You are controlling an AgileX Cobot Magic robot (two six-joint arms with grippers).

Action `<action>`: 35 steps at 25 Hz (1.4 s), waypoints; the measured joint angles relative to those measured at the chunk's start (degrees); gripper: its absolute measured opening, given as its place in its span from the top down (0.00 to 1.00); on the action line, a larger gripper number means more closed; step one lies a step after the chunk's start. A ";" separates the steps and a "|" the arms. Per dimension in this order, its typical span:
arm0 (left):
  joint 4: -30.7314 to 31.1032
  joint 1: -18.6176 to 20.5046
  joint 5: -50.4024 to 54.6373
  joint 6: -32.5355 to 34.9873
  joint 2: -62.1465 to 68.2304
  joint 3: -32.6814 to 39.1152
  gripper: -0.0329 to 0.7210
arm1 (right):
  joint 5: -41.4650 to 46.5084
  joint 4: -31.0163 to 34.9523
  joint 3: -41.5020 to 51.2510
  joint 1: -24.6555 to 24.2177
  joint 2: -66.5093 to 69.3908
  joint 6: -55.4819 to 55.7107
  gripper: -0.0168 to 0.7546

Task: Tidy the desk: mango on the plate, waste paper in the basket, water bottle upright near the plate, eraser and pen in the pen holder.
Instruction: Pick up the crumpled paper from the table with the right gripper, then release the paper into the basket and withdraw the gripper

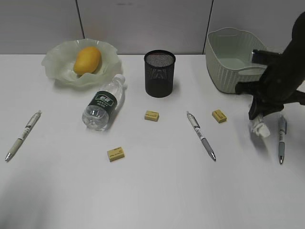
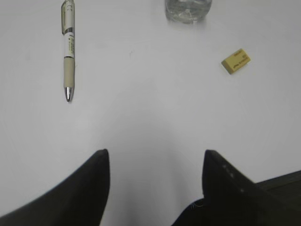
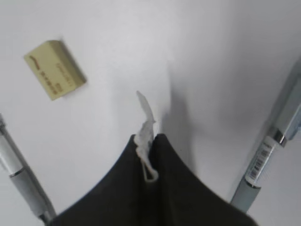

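Note:
The mango (image 1: 87, 59) lies in the wavy green plate (image 1: 57, 64) at the back left. The water bottle (image 1: 105, 101) lies on its side in front of the plate; its base shows in the left wrist view (image 2: 187, 9). The black mesh pen holder (image 1: 159, 73) stands at the back middle. The green basket (image 1: 228, 57) is at the back right. My right gripper (image 1: 259, 125) (image 3: 150, 141) is shut on the waste paper (image 3: 146, 120), just above the desk (image 1: 157, 191). My left gripper (image 2: 155, 162) is open and empty. Three yellow erasers (image 1: 152, 115) (image 1: 116, 153) (image 1: 219, 116) and three pens (image 1: 24, 134) (image 1: 201, 135) (image 1: 282, 138) lie about.
The left wrist view shows a pen (image 2: 68, 47) and an eraser (image 2: 235, 61) on the bare white desk. The right wrist view shows an eraser (image 3: 55, 69), a pen at the right (image 3: 270, 155) and another pen at the lower left (image 3: 19, 174).

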 joint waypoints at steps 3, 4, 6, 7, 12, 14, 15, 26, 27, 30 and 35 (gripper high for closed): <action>0.00 0.00 0.00 0.00 0.00 0.00 0.33 | 6.71 0.24 -7.31 0.00 0.02 -0.10 0.91; 0.00 0.00 0.00 0.00 0.00 0.00 0.33 | 8.79 0.30 -9.66 0.00 0.02 -0.10 0.91; 0.00 0.00 0.00 0.00 0.00 0.00 0.33 | 11.68 0.44 -15.68 0.00 0.02 -0.23 0.91; 0.00 0.00 0.00 0.00 0.00 0.00 0.33 | 12.68 0.44 -18.23 0.00 0.02 -0.26 0.91; 0.00 0.00 0.00 0.00 0.00 0.00 0.34 | 10.95 0.08 -31.19 0.07 0.02 -0.57 0.91; 0.00 0.00 0.00 0.00 0.00 0.00 0.35 | 7.38 -0.64 -33.80 0.07 0.02 -0.57 0.91; 0.00 0.00 0.00 0.00 0.00 0.00 0.35 | 4.84 -1.09 -34.54 0.07 0.02 -0.59 0.91; 0.00 0.00 -0.18 0.00 0.00 0.00 0.36 | -13.86 -8.38 -35.15 0.07 6.07 -0.74 0.91; 0.00 0.00 -0.17 0.00 0.00 0.00 0.36 | -14.14 -8.38 -35.15 0.07 7.43 -0.74 0.91; 0.00 0.00 -0.19 0.00 0.00 0.00 0.36 | -15.39 -9.07 -35.15 0.07 11.65 -0.78 0.90; 0.00 0.00 -0.19 0.00 0.00 0.00 0.37 | -15.65 -9.45 -35.15 0.07 16.88 -0.80 0.72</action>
